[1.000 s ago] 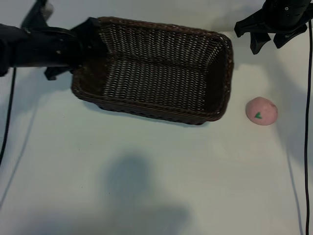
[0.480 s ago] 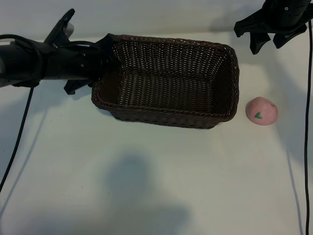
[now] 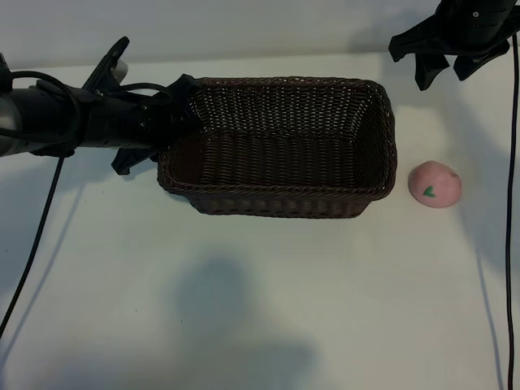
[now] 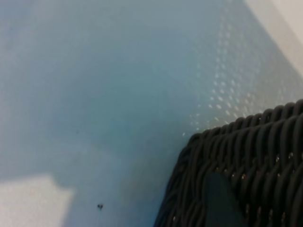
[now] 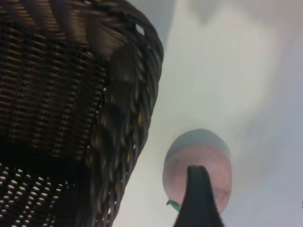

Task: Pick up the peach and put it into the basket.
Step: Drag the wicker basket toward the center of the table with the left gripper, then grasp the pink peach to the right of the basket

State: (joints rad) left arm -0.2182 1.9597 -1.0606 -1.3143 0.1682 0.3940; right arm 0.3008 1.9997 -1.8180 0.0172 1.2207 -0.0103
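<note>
Shifted since a second ago: your basket (image 3: 280,146), which lay skewed and farther toward the left arm, now sits square to the surface's (image 3: 260,309) edges and closer to the peach (image 3: 435,184); the left arm has slid in with it.

Item 1, basket. Dark brown wicker, rectangular, rounded corners, braided rim, nothing inside. Your left gripper (image 3: 175,122) is clamped on its short left wall, one finger (image 4: 222,201) showing outside against the weave in the left wrist view. The arm lies along the surface's far left, cable trailing down that side.

Item 2, peach. Small, round, pale pink, a tiny green leaf mark on the near side. It rests on the surface just beside the basket's right end, a narrow strip of bare surface between them, not touching. The right wrist view shows it (image 5: 198,163) beside the basket's corner (image 5: 128,109), with one dark finger (image 5: 198,198) of your right gripper in front of it.

Item 3, right gripper (image 3: 451,69). Hangs at the far right corner, above and behind the peach, well apart from it, fingers spread wide and holding nothing.

Open room. You have a broad bare stretch across the whole near half of the surface, marked only by a soft shadow. Bare surface also lies right of and in front of the peach, up to a cable (image 3: 510,203) running down the right edge.

Labels and writing: none can be read on any item.
</note>
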